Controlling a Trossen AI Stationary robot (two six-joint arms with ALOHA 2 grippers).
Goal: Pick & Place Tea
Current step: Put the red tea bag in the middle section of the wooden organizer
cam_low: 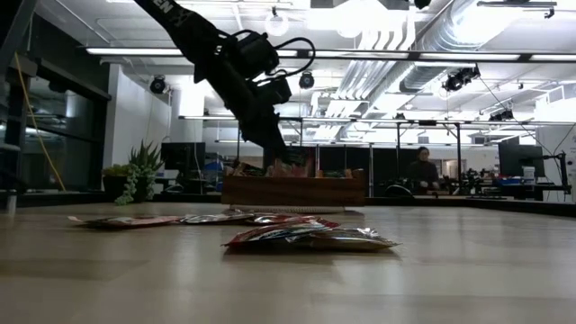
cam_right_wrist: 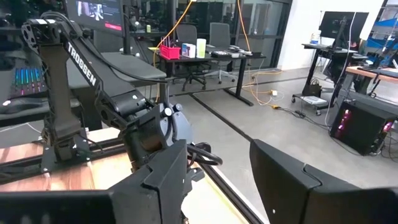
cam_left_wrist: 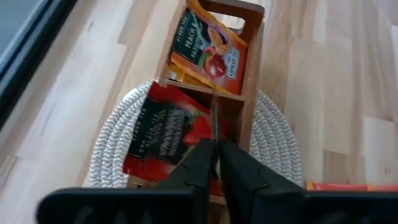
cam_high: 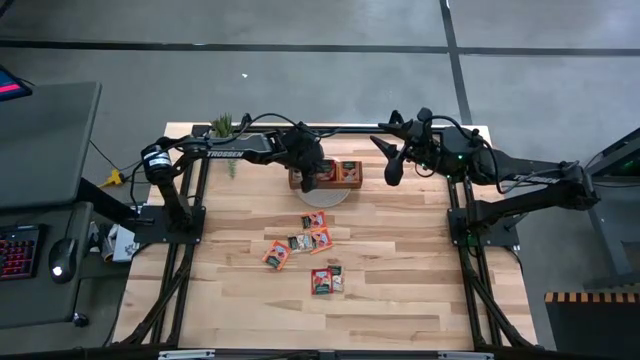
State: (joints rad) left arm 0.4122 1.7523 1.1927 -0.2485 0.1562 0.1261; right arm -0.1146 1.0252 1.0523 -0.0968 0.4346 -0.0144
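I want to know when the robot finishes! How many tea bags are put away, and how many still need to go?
Some sachets already sit in the tray: an orange one and a dark red one. The left gripper is over the tray's red compartment, fingers nearly shut; whether it grips a sachet is unclear. The right gripper waits, open, off to the side. About seven loose sachets remain on the table.

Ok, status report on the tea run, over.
Left gripper over wooden tray, fingers nearly shut. Right gripper open, raised, idle. Loose tea sachets on table. Nothing blocking.
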